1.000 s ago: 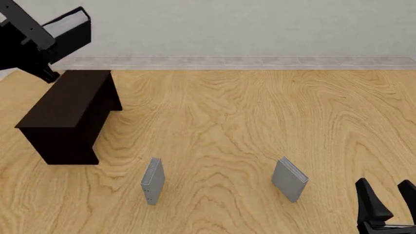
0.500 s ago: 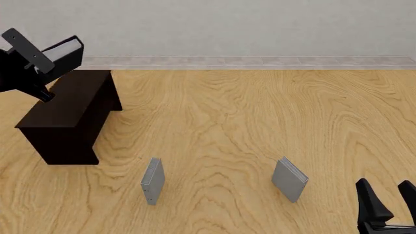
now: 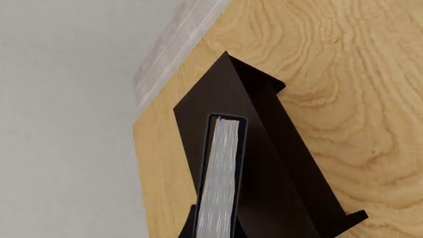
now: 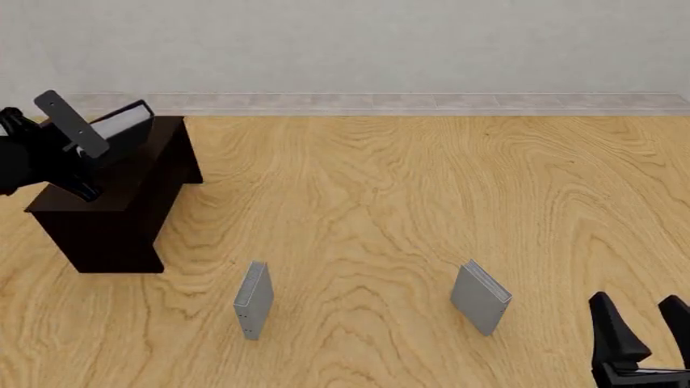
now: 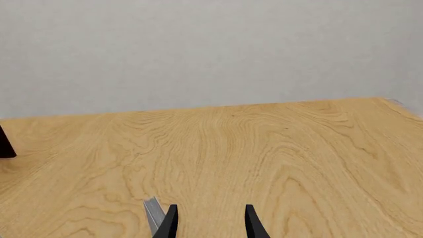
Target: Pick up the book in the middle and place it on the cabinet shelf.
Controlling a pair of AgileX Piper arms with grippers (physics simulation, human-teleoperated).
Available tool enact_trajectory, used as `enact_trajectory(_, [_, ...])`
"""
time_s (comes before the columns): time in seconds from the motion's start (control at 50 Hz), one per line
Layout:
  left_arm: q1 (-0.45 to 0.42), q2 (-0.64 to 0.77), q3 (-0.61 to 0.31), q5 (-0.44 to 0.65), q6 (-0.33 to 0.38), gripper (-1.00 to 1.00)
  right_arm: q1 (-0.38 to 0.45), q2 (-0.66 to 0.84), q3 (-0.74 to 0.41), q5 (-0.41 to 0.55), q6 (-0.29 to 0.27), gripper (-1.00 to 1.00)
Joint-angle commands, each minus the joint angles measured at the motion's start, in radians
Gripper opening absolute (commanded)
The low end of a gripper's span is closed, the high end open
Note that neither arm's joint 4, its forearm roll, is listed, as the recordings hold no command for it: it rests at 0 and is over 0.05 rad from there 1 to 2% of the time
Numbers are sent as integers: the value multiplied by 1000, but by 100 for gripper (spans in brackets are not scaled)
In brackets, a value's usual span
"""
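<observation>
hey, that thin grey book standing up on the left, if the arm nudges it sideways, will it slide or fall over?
Probably fall over. The left grey book stands upright on a narrow edge on the table, with nothing beside it for support. It looks thin and rigid, likely light, so a nudge high on its cover should topple it flat; a push low down might slide it instead.

Light wooden table (image 4: pixel 431 202) with dark cabinet shelf (image 4: pixel 108 202) and two upright grey books (image 4: pixel 254 299).

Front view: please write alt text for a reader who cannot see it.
The left gripper holds the black book tilted over the dark cabinet at far left. Two thin grey books stand nearer on the wooden table; the right gripper hangs open, empty.
</observation>
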Motion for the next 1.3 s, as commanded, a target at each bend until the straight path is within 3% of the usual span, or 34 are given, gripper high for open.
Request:
enact_trajectory(0.02, [-2, 12, 12, -8, 8, -100, -1, -6, 0, 6, 1, 100])
enact_trajectory(0.12, [-9, 0, 12, 7, 5, -100, -1, -15, 0, 15, 2, 100])
enact_trajectory(0.16, [-23, 8, -22, 44, -40, -100, -1, -21, 0, 21, 2, 100])
enact_trajectory(0.28, [-21, -4, -5, 37, -24, -100, -1, -32, 0, 33, 4, 100])
enact_trajectory(0.3, [-22, -7, 1, 39, -21, 100, -1, -34, 0, 34, 3, 100])
enact_trajectory(1.0, [-125, -109, 112, 73, -59, 100, -6, -65, 0, 66, 10, 100])
enact_trajectory(1.08, [-133, -125, 133, 67, -54, 100, -5, -65, 0, 66, 9, 100])
enact_trajectory(1.1, [-121, -135, 165, 49, -19, 100, -5, -66, 0, 66, 10, 100])
enact_trajectory(1.3, [-151, -171, 159, 82, -69, 100, -8, -66, 0, 65, 15, 100])
